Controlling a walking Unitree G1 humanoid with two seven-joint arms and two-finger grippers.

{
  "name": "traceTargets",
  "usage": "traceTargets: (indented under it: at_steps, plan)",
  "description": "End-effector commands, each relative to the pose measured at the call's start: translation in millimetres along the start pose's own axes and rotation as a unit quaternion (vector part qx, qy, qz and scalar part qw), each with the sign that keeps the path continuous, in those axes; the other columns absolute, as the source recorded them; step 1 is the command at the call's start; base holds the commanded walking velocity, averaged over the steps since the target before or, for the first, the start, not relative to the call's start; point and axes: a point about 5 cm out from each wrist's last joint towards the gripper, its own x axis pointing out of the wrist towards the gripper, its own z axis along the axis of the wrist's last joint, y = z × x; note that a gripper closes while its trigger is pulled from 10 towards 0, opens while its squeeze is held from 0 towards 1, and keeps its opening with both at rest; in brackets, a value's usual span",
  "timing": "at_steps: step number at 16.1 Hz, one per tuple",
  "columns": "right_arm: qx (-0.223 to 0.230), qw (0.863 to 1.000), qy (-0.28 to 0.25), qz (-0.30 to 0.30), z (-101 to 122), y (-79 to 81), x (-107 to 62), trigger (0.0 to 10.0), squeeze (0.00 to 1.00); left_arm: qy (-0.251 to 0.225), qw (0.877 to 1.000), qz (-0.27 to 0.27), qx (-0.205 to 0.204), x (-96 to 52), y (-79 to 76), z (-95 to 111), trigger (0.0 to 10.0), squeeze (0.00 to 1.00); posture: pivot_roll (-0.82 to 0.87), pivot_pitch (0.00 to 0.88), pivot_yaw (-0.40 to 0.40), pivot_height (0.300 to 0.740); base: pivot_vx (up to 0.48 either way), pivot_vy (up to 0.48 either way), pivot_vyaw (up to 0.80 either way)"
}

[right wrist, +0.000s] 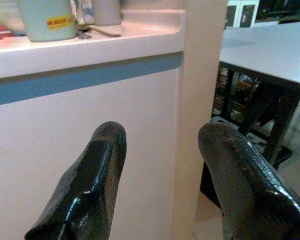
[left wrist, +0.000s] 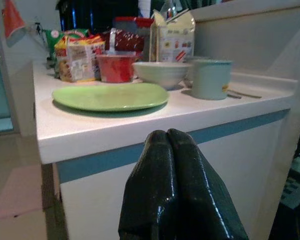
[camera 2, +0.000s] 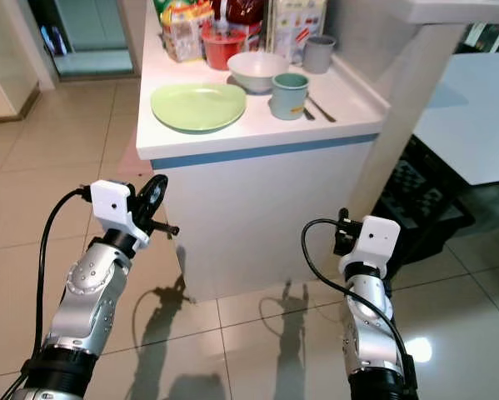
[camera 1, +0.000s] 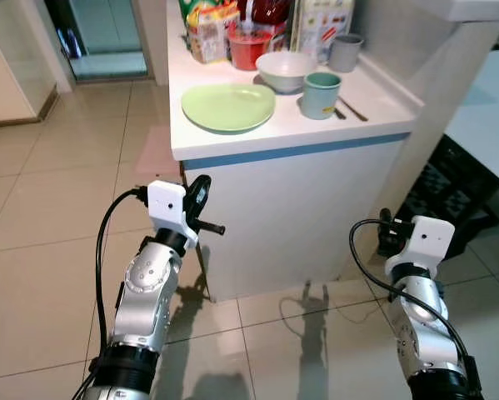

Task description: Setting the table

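On the white counter (camera 1: pixel 266 142) lie a light green plate (camera 1: pixel 228 107), a white bowl (camera 1: pixel 286 71), a teal mug (camera 1: pixel 321 93), a grey cup (camera 1: pixel 346 52) and cutlery (camera 1: pixel 350 109) beside the mug. My left gripper (camera 1: pixel 199 198) is shut with nothing in it, held below the counter's edge in front of the plate (left wrist: pixel 112 96). My right gripper (right wrist: pixel 160 135) is open and holds nothing, low beside the counter's right corner, lower than the mug (right wrist: pixel 48 20) and to its right.
Snack packets and a red container (camera 1: pixel 249 50) crowd the counter's back. A white table (camera 1: pixel 491 108) stands to the right with a black crate (camera 1: pixel 449 196) beneath it. Tiled floor (camera 1: pixel 49 208) spreads to the left toward a doorway.
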Motion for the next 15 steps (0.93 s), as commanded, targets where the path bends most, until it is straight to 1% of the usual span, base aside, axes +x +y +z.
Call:
traceTargets:
  at_steps: [1,7,10,15]
  plan:
    - [-0.001,1.0,-0.008,0.002,4.8,-0.5,3.9,10.0,0.0,0.0,1.0,-0.001,0.004,3.6,0.1,1.8,10.0,0.0,0.02,0.0,0.026,0.74,0.33,0.0,0.0]
    - [-0.004,1.0,-0.005,0.005,6.6,6.1,11.6,10.0,0.0,-0.001,1.0,0.002,0.005,7.3,1.4,2.6,10.0,0.0,0.02,0.0,0.024,0.74,0.462,0.0,0.0]
    - [-0.005,1.0,-0.004,0.006,5.1,7.2,11.4,10.0,0.0,-0.003,1.0,0.004,0.004,6.5,1.5,2.8,10.0,0.0,0.02,0.0,0.023,0.74,0.45,0.0,0.0]
    - [-0.007,1.0,-0.002,0.005,1.4,5.6,8.0,10.0,0.0,-0.011,1.0,0.004,0.002,5.7,-0.5,3.9,10.0,0.0,0.02,0.0,0.022,0.74,0.296,0.378,0.0]
